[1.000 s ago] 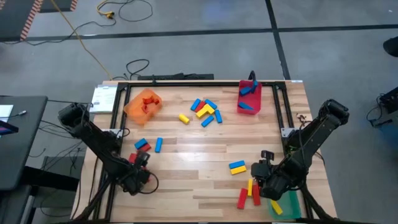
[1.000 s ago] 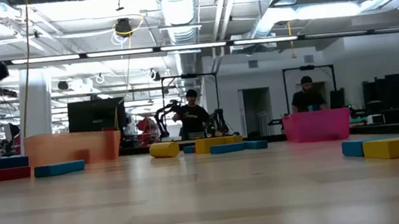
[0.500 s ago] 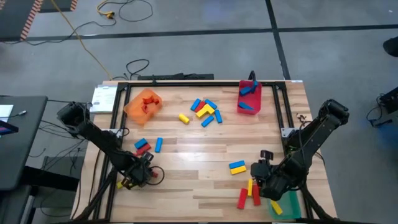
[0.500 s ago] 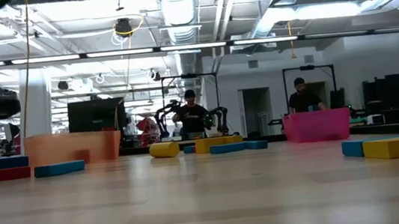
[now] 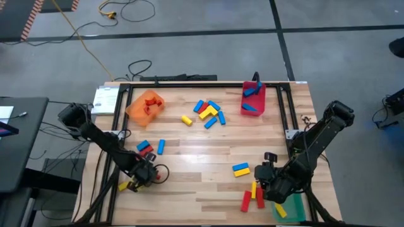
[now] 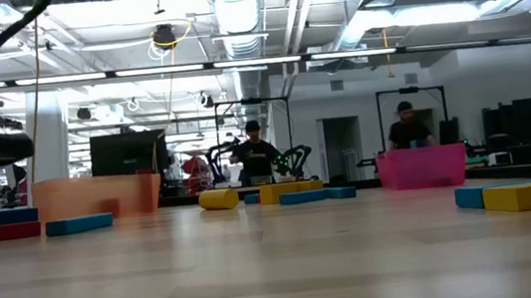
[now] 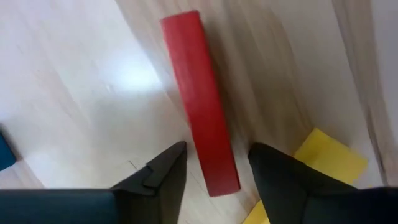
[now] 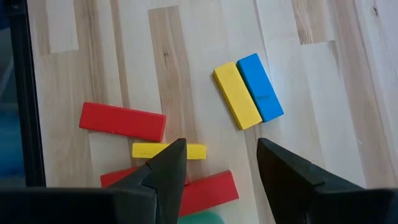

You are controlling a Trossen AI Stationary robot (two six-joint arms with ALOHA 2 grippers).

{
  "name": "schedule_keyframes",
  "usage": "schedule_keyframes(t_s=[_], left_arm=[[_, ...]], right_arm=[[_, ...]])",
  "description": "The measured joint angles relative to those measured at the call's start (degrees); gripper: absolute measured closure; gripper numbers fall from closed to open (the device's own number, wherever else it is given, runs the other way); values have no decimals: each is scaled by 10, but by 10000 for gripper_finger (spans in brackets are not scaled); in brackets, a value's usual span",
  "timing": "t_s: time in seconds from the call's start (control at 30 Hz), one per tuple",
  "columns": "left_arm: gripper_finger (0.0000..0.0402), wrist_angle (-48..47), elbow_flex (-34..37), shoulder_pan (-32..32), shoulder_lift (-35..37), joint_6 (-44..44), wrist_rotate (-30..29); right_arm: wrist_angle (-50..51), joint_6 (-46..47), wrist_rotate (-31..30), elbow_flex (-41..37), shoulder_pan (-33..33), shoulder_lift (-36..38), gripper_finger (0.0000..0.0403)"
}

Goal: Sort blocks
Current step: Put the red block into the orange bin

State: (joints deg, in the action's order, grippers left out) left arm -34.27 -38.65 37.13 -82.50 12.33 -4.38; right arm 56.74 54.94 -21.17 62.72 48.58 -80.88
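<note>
Left gripper (image 7: 211, 177): near-left of table (image 5: 189, 189), fingers parted, straddling the near end of a red block (image 7: 199, 93) lying flat; not yet clamped. A yellow block (image 7: 329, 155) lies just beside it.
Right gripper (image 8: 214, 168): near-right, fingers parted, empty, hovering over red and yellow blocks (image 8: 124, 121).
Other blocks: cluster at far centre (image 5: 207, 113); blue-yellow pair (image 5: 240, 169) near right.
Bins: orange (image 5: 145, 104) far left, red (image 5: 252, 99) far right, green (image 5: 290, 207) near right.
Handling note: centre the fingers across the red block's width, close squarely, keep clear of the yellow neighbour.
</note>
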Motion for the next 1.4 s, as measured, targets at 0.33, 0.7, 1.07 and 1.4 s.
schedule_keyframes(t_s=[0.33, 0.7, 1.07, 1.4], left_arm=[[337, 25, 0, -16, -1, 20, -21], [348, 41, -6, -49, 1, 5, -66], [348, -77, -85, -93, 37, -52, -149], [347, -185, -103, -143, 101, -29, -231]], right_arm=[[0, -2, -15, 0, 1, 0, 194], [-4, -11, -15, 0, 1, 0, 194], [-4, -15, -25, 0, 1, 0, 194], [-3, -20, -45, 0, 2, 0, 194]])
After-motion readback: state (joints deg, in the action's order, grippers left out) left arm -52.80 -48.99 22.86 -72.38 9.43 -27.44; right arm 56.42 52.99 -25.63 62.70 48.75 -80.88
